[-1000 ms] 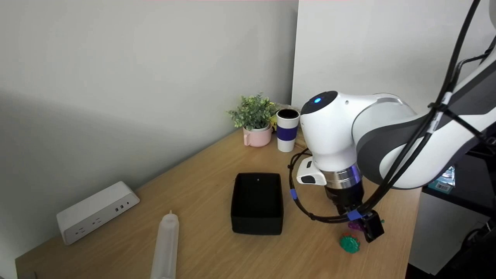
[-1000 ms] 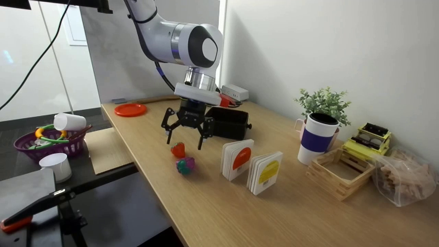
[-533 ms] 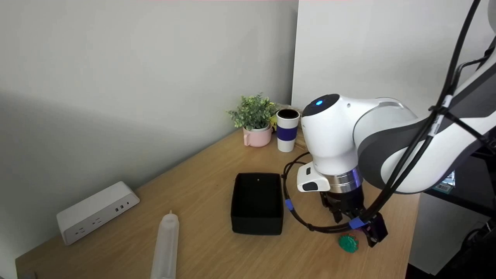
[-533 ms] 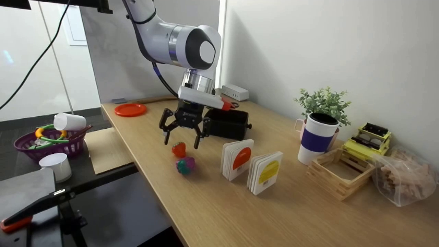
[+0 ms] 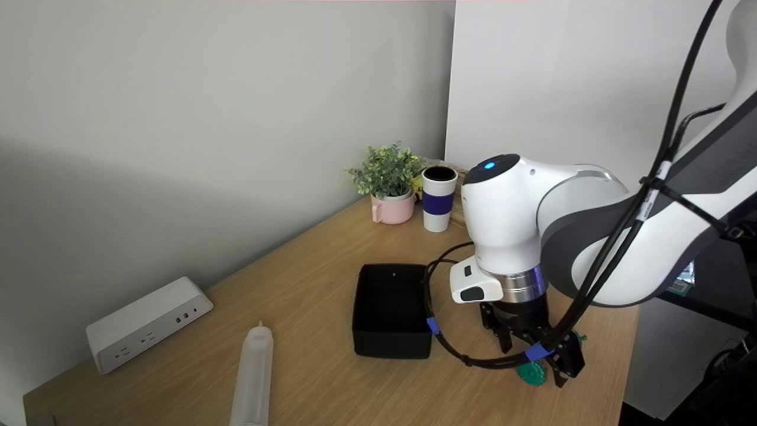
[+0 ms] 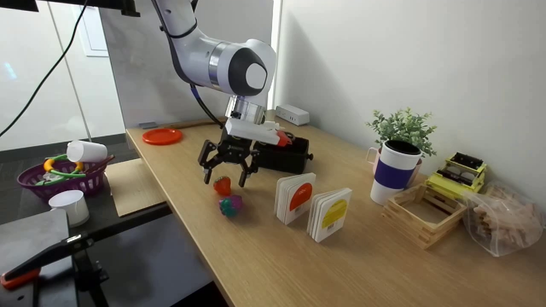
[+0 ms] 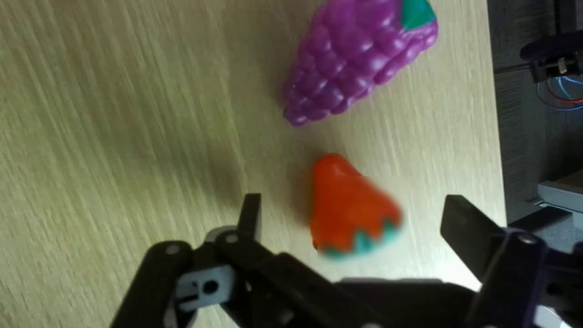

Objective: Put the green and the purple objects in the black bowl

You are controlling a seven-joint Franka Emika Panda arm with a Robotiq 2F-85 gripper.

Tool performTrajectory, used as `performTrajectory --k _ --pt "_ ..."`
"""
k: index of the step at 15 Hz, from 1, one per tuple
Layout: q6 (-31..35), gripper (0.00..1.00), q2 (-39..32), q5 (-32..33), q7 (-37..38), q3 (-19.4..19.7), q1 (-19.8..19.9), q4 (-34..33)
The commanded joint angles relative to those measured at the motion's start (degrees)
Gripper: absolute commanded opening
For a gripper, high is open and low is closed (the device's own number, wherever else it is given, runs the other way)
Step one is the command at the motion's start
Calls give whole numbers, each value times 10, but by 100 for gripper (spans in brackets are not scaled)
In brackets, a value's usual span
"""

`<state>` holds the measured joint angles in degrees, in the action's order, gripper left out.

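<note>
A purple grape-shaped piece (image 7: 350, 54) with a green leaf lies on the table near its edge. A red strawberry-shaped piece (image 7: 350, 200) with a green crown lies beside it; both also show in an exterior view, the purple piece (image 6: 231, 205) in front of the strawberry (image 6: 222, 186). My gripper (image 7: 353, 205) points down, open and empty, with its fingers apart on either side of the strawberry, not touching it. In an exterior view the gripper (image 6: 225, 179) is low over the strawberry. The black bowl (image 5: 392, 344) is a rectangular box; it also shows behind the gripper (image 6: 279, 160).
Two card stacks (image 6: 295, 198) stand beside the pieces. A white cup with a purple band (image 6: 394, 170), a potted plant (image 5: 390, 183), a wooden crate (image 6: 422, 217) and a bag (image 6: 503, 217) stand farther off. A bottle (image 5: 253, 378) and a red plate (image 6: 162, 136) lie on the table.
My gripper has moved down toward the table, and its fingers now reach about the strawberry's height, still open. The pieces and the bowl have not visibly moved in the last half second.
</note>
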<state>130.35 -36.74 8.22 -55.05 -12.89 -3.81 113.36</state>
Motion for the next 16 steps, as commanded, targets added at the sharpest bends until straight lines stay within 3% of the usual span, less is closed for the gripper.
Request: performTrajectory --k 1,3,4,5,12,16 --pt "41 100 -15 -10 -17 -8 11 7" --pt "51 100 -23 -10 -13 -7 10 5" --pt "53 91 -25 -9 -13 -7 10 5" --pt "51 74 -24 -10 -13 -8 10 4" --pt "56 24 -28 -3 -1 0 4 -9" --pt "44 24 -17 3 14 6 -3 -9"
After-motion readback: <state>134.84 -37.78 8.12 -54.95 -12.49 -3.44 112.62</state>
